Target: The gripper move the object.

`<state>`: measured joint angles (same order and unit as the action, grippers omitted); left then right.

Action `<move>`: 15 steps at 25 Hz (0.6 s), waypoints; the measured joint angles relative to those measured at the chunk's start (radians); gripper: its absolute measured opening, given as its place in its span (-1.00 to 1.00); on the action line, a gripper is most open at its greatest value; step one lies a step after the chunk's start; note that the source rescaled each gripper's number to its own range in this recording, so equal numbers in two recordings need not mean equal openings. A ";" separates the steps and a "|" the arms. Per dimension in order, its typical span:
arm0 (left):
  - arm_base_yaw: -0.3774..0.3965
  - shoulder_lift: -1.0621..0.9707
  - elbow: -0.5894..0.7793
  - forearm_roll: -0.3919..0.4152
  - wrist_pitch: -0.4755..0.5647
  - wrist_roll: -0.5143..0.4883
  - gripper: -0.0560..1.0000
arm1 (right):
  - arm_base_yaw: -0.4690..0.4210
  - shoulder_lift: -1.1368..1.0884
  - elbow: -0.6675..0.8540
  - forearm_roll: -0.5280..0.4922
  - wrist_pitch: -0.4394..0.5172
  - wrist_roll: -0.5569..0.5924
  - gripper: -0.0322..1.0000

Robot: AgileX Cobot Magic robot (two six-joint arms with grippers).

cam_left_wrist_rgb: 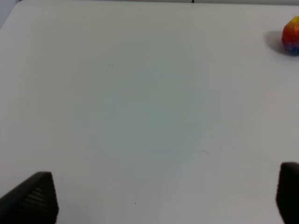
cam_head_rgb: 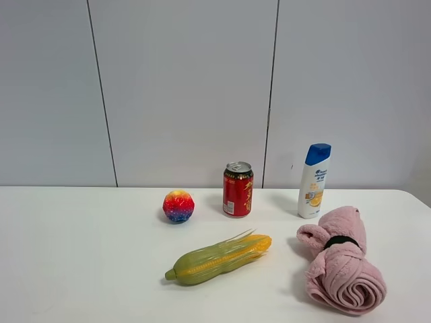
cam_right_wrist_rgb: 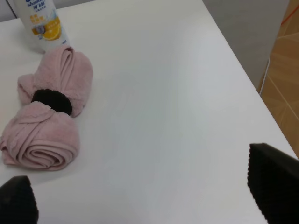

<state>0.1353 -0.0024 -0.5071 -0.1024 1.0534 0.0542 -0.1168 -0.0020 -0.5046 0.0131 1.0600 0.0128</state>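
Note:
On the white table (cam_head_rgb: 81, 256) lie a rainbow-coloured ball (cam_head_rgb: 178, 206), a red drink can (cam_head_rgb: 238, 189), a white shampoo bottle with a blue cap (cam_head_rgb: 314, 180), a toy corn cob (cam_head_rgb: 219, 258) and a rolled pink towel with a black band (cam_head_rgb: 341, 262). Neither arm shows in the exterior view. My left gripper (cam_left_wrist_rgb: 163, 198) is open and empty over bare table, with the ball (cam_left_wrist_rgb: 291, 35) far off. My right gripper (cam_right_wrist_rgb: 145, 200) is open and empty, with the towel (cam_right_wrist_rgb: 49, 112) and the bottle (cam_right_wrist_rgb: 39, 23) off to one side.
The table's right edge (cam_right_wrist_rgb: 243, 79) runs close by the right gripper, with floor beyond it. A grey panelled wall (cam_head_rgb: 188, 87) stands behind the table.

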 joint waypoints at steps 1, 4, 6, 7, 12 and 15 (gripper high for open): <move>0.000 0.000 0.000 0.000 0.000 0.000 0.81 | 0.000 0.000 0.000 0.000 0.000 0.000 1.00; 0.000 0.000 0.000 0.000 0.000 0.000 0.81 | 0.000 0.000 0.000 0.000 0.000 0.000 1.00; 0.000 0.000 0.000 0.001 0.000 -0.001 0.81 | 0.000 0.000 0.000 0.000 0.000 0.000 1.00; 0.000 0.000 0.000 0.001 0.000 -0.001 0.81 | 0.000 0.000 0.000 0.000 0.000 0.000 1.00; 0.000 0.000 0.000 0.003 0.000 -0.001 0.81 | 0.000 0.000 0.000 0.000 0.000 0.000 1.00; 0.000 0.000 0.000 0.003 0.000 -0.001 0.81 | 0.000 0.000 0.000 0.000 0.000 0.000 1.00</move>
